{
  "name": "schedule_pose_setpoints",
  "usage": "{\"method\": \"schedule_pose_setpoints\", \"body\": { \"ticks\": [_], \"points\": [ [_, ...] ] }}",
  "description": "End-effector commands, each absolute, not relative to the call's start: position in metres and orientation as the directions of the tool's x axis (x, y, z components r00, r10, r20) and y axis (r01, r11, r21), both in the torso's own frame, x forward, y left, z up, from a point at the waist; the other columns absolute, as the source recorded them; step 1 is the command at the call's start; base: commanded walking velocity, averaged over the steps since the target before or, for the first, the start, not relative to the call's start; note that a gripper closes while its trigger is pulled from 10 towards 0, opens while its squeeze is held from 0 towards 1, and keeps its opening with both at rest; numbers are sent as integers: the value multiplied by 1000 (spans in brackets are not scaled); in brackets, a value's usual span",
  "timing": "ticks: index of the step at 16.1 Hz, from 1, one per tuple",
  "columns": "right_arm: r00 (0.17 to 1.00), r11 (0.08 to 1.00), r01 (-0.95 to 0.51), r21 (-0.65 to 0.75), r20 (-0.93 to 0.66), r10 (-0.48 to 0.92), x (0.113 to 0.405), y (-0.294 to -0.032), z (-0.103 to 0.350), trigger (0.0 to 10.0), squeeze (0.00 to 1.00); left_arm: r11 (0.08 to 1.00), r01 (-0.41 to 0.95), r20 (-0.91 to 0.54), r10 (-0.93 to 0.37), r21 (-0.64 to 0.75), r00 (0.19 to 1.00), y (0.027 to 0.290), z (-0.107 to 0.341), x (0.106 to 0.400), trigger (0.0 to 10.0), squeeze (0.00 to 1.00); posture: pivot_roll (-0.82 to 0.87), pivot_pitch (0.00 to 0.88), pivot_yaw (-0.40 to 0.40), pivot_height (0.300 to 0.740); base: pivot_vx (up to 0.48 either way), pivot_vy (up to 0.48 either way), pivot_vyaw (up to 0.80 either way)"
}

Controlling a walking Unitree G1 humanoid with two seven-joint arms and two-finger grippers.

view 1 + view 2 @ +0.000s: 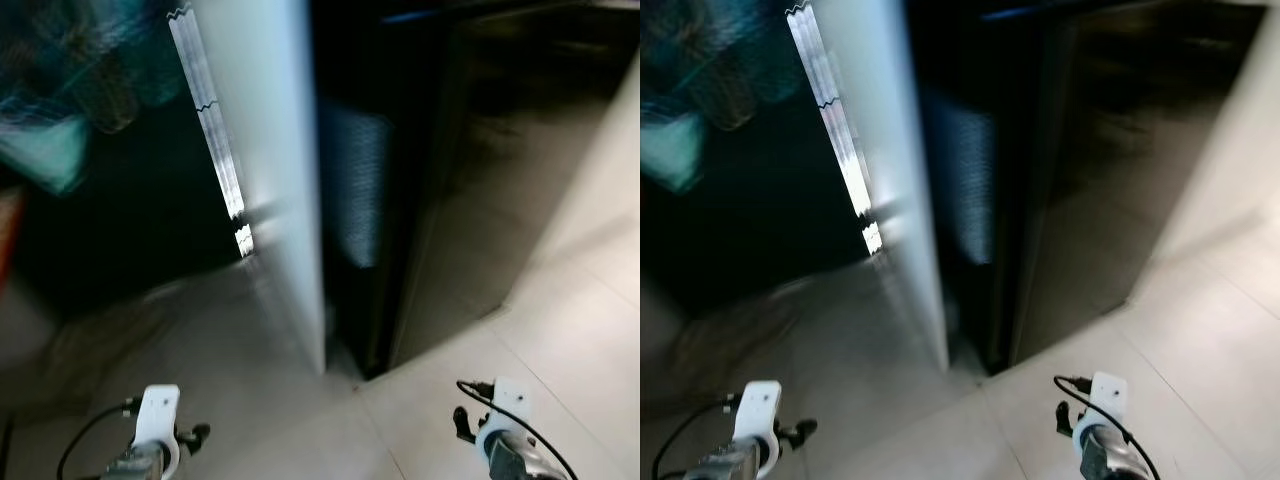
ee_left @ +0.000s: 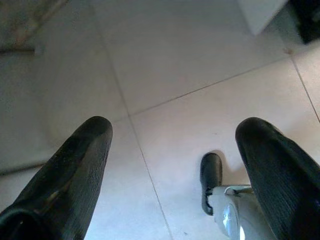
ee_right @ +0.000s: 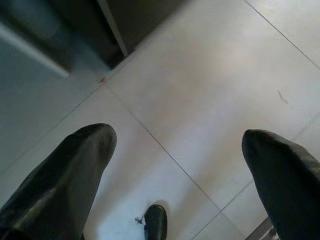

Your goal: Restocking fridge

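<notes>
The head views are blurred by motion. A tall black fridge (image 1: 470,180) stands ahead, and a white panel stands beside it, with a bright strip (image 1: 210,120) along its far edge. Left of the panel is a dark space with blurred teal shapes (image 1: 50,140). Both arms hang low: the left arm (image 1: 155,430) and the right arm (image 1: 500,425) sit at the bottom edge. In the wrist views my left gripper (image 2: 175,130) and my right gripper (image 3: 180,135) are open above the tiled floor, holding nothing.
Pale floor tiles (image 1: 560,330) spread to the right of the fridge and under me. The white panel's lower corner (image 2: 260,12) and the fridge base (image 3: 135,20) are close by. Small black parts of my arms show below the grippers.
</notes>
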State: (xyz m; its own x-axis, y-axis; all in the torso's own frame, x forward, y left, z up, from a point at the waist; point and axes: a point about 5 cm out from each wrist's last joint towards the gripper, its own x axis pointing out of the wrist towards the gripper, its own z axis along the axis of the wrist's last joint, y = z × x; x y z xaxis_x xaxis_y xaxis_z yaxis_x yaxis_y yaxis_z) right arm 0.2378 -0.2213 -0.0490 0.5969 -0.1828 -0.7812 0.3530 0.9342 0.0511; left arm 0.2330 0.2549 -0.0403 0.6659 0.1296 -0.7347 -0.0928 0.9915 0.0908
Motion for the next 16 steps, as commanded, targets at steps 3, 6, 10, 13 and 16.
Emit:
{"method": "schedule_pose_setpoints", "body": {
  "ticks": [3, 6, 10, 13, 16],
  "points": [
    [604, 947, 319, 47, -780, -164, 242, -216, -48, 10000, 0, 988, -127, -748, 146, 83, 647, 257, -43, 228, 10000, 0, 27, 0, -10, 740, 0, 0, 800],
    [606, 954, 297, 37, -780, -158, 242, -217, -47, 10000, 0, 989, -129, -750, 143, 77, 646, 256, -44, 229, 10000, 0, 28, 0, -18, 740, 0, 0, 800],
    [602, 960, 280, 22, -782, -158, 243, -217, -47, 10000, 0, 988, -136, -749, 144, 72, 647, 255, -43, 229, 10000, 0, 32, 0, -25, 740, 0, 0, 800],
    [602, 964, 266, 15, -784, -154, 243, -218, -47, 10000, 0, 988, -140, -749, 145, 71, 647, 255, -44, 229, 10000, 0, 32, 0, -28, 740, 0, 0, 800],
    [601, 970, 242, 6, -786, -145, 242, -218, -47, 10000, 0, 988, -136, -752, 142, 70, 643, 254, -45, 228, 10000, 0, 28, 0, -31, 740, 0, 0, 800]
  ]
}}
